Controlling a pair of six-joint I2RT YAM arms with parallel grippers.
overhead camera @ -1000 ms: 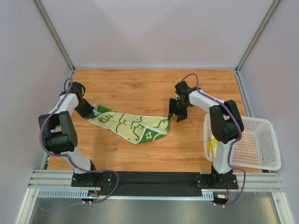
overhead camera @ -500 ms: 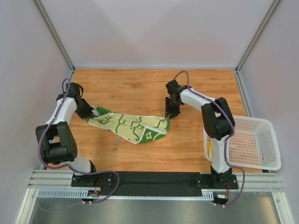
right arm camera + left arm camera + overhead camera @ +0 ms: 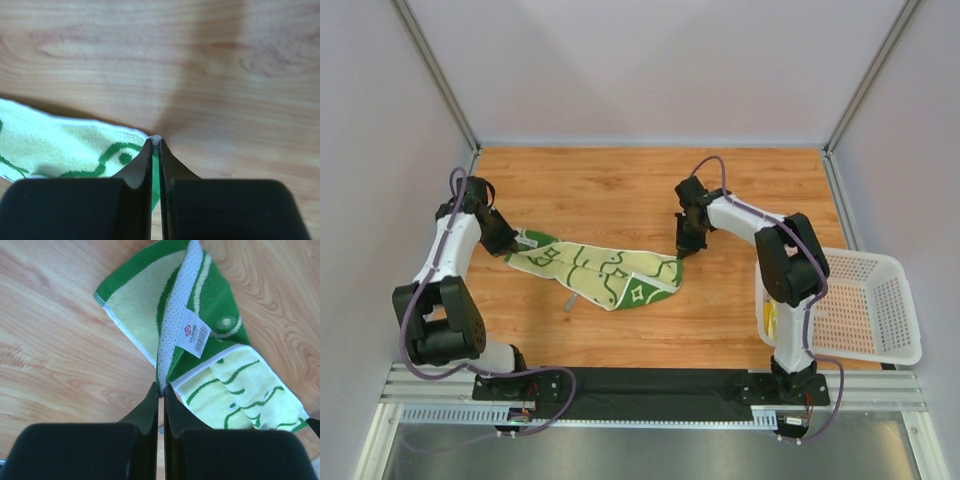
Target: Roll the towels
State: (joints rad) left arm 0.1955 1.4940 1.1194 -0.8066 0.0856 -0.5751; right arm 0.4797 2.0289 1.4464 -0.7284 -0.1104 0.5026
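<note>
Nubby terry-cloth towel (image 3: 600, 270) on smooth wood-grain table (image 3: 620, 190); perforated plastic basket (image 3: 860, 312)

Left arm (image 3: 455, 245): white shells behind the fingers, bulky black joint housings further back.
Right arm (image 3: 740, 212): same white-and-black build.
Cables (image 3: 710, 158): thin, purple, looping along each arm back from the fingers.
Left fingers (image 3: 147, 410): matte black wedges tapering from a blocky black body.
Right fingers (image 3: 142, 165): matte black, same taper.
Bases (image 3: 510, 380): black, farthest from the fingers.
</note>
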